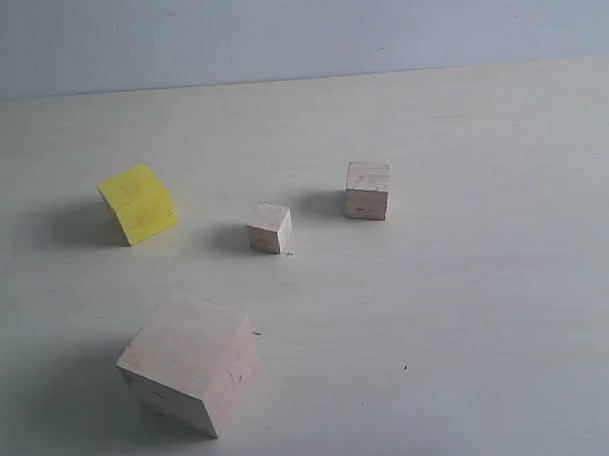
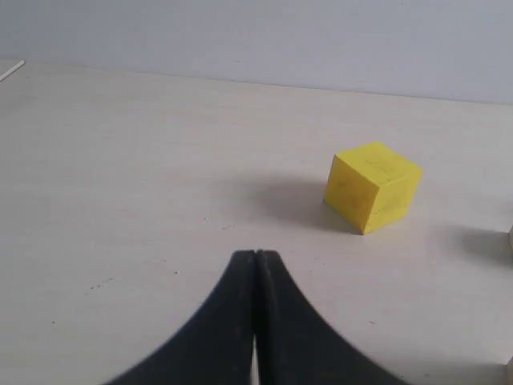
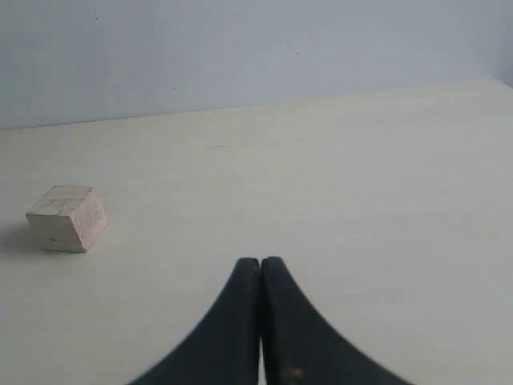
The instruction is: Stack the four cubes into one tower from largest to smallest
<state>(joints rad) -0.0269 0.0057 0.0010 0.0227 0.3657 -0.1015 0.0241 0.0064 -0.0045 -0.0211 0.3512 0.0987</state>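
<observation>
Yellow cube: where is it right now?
In the exterior view the yellow cube sits left of centre, touching nothing; a small wood cube lies to its right, the large wood cube nearer the camera.

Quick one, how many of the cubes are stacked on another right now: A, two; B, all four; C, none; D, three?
C: the big cube, yellow cube, smallest cube and small cube each sit apart on the table, none touching another.
</observation>
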